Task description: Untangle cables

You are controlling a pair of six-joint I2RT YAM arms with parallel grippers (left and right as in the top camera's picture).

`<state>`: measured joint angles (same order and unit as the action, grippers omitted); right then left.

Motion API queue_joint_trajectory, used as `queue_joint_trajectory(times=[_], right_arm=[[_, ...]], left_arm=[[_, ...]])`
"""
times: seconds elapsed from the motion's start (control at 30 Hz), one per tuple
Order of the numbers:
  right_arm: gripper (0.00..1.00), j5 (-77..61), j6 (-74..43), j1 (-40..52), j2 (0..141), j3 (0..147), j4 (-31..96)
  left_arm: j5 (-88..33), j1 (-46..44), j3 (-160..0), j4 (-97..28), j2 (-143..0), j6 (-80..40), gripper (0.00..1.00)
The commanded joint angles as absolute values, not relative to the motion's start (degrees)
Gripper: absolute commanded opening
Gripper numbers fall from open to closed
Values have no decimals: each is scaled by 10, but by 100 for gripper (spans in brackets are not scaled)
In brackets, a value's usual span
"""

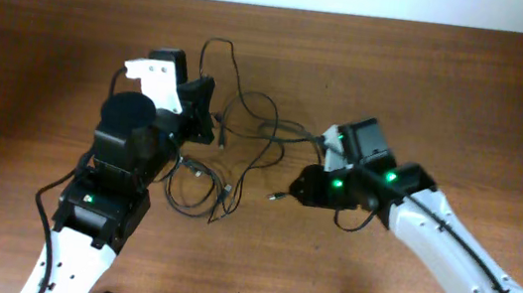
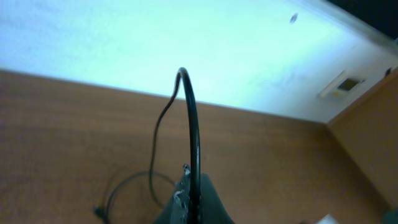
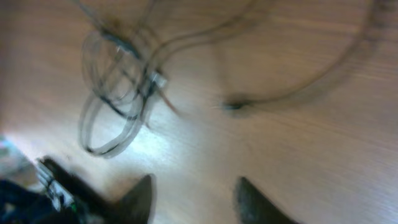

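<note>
Several thin black cables (image 1: 243, 134) lie tangled on the wooden table between my two arms. A coiled bunch (image 1: 199, 184) sits at the front left of the tangle; it also shows in the right wrist view (image 3: 115, 93). My left gripper (image 1: 207, 115) is shut on one cable (image 2: 193, 137), which arches up from the jaws (image 2: 189, 199) and drops back to the table. My right gripper (image 1: 305, 184) is open and empty (image 3: 193, 199), well above the table, right of a loose plug end (image 1: 275, 196), seen blurred in its wrist view (image 3: 233, 104).
The wooden table (image 1: 466, 112) runs to a white wall at the back (image 2: 186, 37). A thicker black cable (image 1: 45, 200) runs along my left arm's base. A wooden side panel (image 2: 373, 124) stands at the far right in the left wrist view.
</note>
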<state>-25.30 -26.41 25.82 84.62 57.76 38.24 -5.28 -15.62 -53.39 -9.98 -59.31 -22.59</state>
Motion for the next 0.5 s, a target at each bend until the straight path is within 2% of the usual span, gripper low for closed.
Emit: queue_joint_trajectory(times=[0.0, 0.07, 0.17, 0.23, 0.27, 0.3, 0.37, 0.43, 0.47], right_arm=[[65, -245, -316, 331, 849, 526, 243], [75, -229, -345, 338, 853, 525, 196], [76, -216, -382, 338, 863, 525, 140], [91, -225, -362, 338, 872, 525, 119], [99, -273, -278, 338, 877, 525, 99], [99, -330, -163, 338, 878, 525, 88], [99, -345, -91, 338, 877, 525, 80], [99, -340, -64, 337, 877, 526, 62], [99, -341, -64, 337, 877, 526, 53]], left_arm=[[-51, -151, -609, -95, -587, -232, 0], [-62, -151, -653, -99, -587, -232, 0], [-122, -151, -708, -103, -587, -231, 0], [-122, -151, -713, -96, -580, -231, 0], [-106, -151, -713, -90, -571, -231, 0], [-82, -151, -713, -92, -561, -231, 0], [-49, -151, -713, -103, -550, -232, 0], [60, -151, -713, -175, -547, -342, 0], [88, -151, -713, -225, -548, -462, 0]])
